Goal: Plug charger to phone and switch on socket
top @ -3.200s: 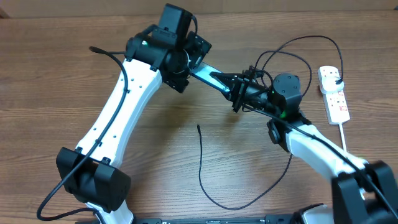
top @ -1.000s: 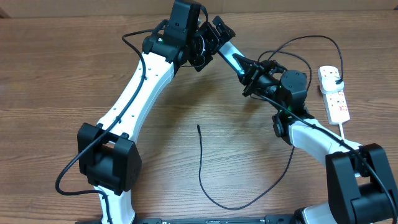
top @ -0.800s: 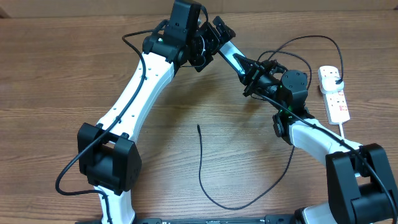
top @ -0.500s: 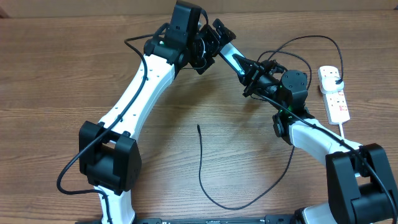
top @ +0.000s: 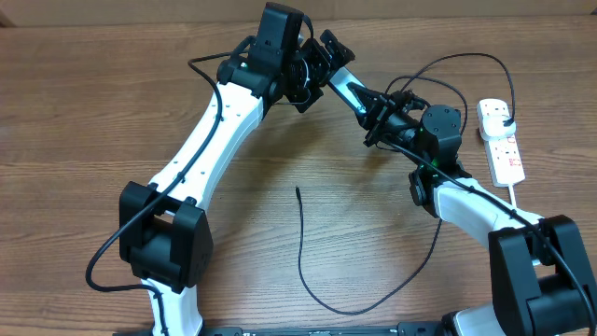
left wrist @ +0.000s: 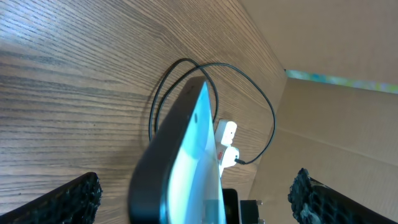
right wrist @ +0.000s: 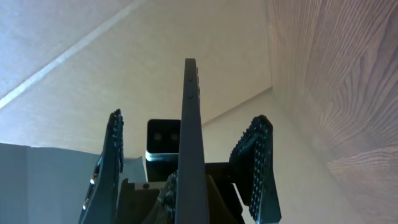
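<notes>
With my right gripper clamped on the slim black-edged phone, I'd centre the left gripper, jaws spread wide, before closing.

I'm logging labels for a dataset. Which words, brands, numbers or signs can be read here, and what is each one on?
No text can be read in any view.
Red markings on the socket: too small and blurred to read.
Screen of the phone: seen almost edge-on, nothing legible.
</notes>
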Tool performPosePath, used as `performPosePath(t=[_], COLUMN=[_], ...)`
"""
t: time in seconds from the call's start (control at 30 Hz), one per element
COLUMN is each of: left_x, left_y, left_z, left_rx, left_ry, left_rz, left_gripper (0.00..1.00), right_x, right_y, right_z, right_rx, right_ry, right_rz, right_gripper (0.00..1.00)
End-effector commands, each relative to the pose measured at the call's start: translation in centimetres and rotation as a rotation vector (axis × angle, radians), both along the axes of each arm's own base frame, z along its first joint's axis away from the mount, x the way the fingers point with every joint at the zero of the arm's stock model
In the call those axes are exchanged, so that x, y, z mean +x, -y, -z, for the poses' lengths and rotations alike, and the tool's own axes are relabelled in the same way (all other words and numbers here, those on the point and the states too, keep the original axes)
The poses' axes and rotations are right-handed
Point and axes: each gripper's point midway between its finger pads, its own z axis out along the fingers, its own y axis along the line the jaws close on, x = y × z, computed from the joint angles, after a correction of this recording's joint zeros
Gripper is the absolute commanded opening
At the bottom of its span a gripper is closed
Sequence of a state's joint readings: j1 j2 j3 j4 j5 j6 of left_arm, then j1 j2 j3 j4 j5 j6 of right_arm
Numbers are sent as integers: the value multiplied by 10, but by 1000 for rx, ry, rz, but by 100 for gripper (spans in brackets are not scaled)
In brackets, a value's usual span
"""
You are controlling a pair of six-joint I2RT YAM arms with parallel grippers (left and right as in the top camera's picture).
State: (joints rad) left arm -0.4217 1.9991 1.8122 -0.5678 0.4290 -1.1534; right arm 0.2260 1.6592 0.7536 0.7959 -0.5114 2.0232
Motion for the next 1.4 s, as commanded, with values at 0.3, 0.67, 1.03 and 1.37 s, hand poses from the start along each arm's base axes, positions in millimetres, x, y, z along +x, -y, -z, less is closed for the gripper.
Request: performPosePath(t=[0.3,0.67,1.03,1.37], left_x=[-8,-6,-4,-3], left_y=[11,9,13,12], left_z=[9,15,32,32], left_rx=[18,10,21,23], left_ry=[-35,-74,-100,-101], left_rz=[-27,-72,-73,-80], left_gripper=[78,55,40,20], right_x=[2,1,-3,-4], right_y=[-4,-6,-9,-11], right_z=[-26,-29,-29,-29], right_rx=[116,118,117,117], right_ry=[-27,-14,-15,-16], right_rz=[-23,-39,-66,-76], right_gripper=[4,4,4,3])
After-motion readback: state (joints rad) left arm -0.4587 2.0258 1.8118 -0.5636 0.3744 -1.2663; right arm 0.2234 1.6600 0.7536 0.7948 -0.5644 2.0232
